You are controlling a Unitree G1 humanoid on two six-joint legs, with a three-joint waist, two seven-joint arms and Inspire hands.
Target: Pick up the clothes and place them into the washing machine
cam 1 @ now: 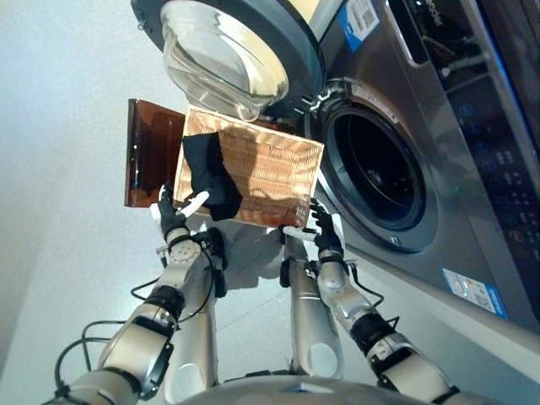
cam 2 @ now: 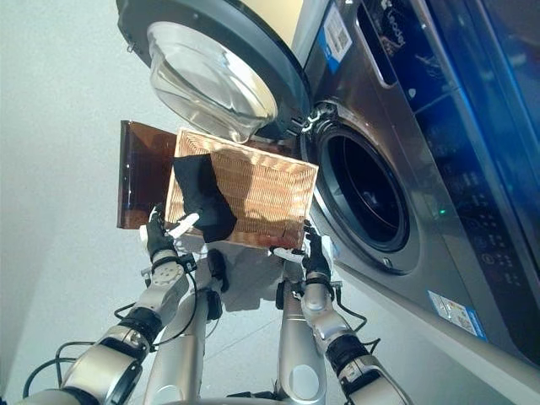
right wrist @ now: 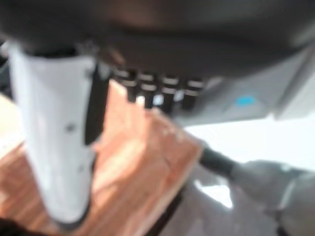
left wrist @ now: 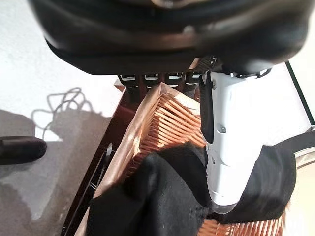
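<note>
While both arms reach forward, a wicker basket [cam 1: 261, 173] rests between them before the washer [cam 1: 439, 126]. Left hand [cam 1: 173, 216]: open at the basket's near left rim, thumb over the edge, pressing on a black garment [cam 1: 209, 175]. Right hand [cam 1: 323, 234]: open at the near right rim. The garment lies in the basket's left part. Washer door [cam 1: 232, 46]: swung open, above the basket. Drum opening [cam 1: 375, 169]: right of the basket. Brown panel [cam 1: 150, 152]: behind the basket, left.
</note>
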